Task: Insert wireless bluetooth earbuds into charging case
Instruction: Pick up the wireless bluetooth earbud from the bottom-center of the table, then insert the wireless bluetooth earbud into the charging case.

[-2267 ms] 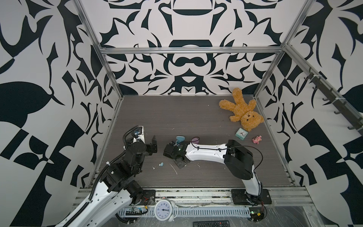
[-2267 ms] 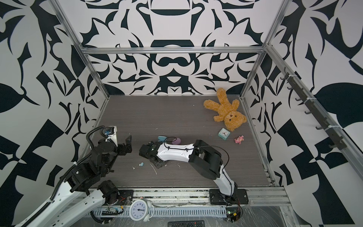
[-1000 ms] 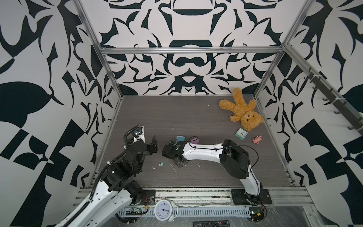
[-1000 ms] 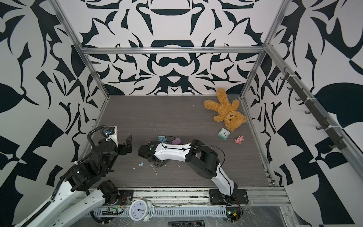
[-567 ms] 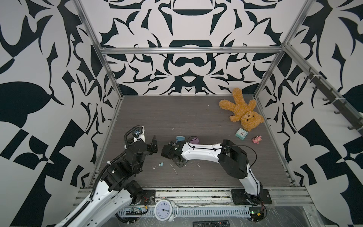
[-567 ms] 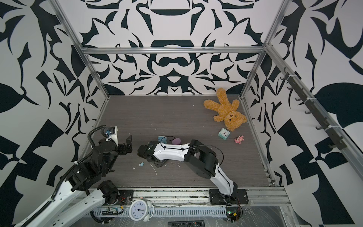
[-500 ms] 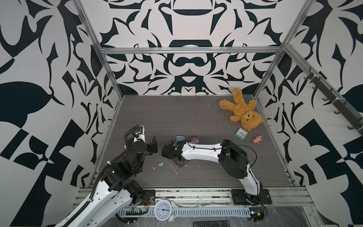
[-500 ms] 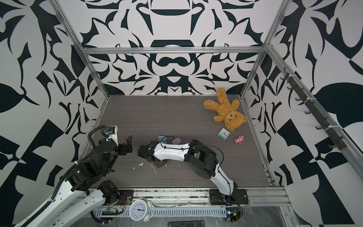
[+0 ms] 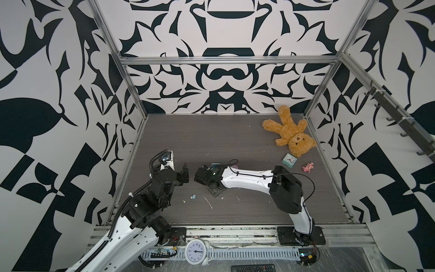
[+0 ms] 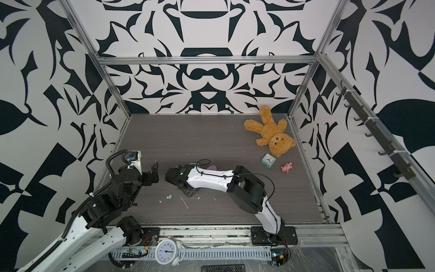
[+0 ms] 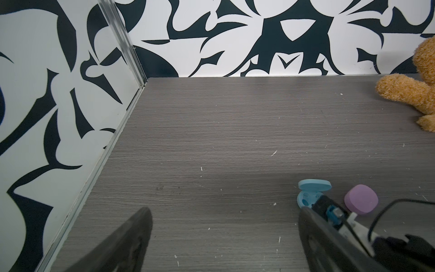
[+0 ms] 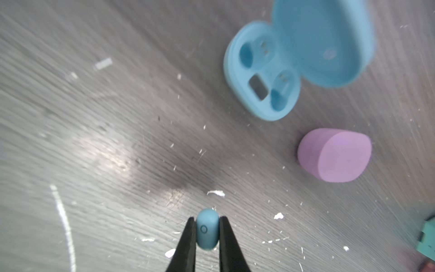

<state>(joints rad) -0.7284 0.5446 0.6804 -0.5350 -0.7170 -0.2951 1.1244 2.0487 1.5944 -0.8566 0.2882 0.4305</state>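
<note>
Right end effector (image 12: pixel 207 219) pinches a pale blue earbud (image 12: pixel 207 229) over the table (image 9: pixel 235 141), mid-frame in both top views. Open blue case (image 12: pixel 263 77) near. Left end effector (image 11: pixel 223 216) spread wide.

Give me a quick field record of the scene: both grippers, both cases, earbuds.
right gripper: fingers closed on blue earbud
left gripper: open, empty
blue case: lid open, both sockets empty
pink case: closed, beside blue case
loose earbud: blue, lying on table
</note>
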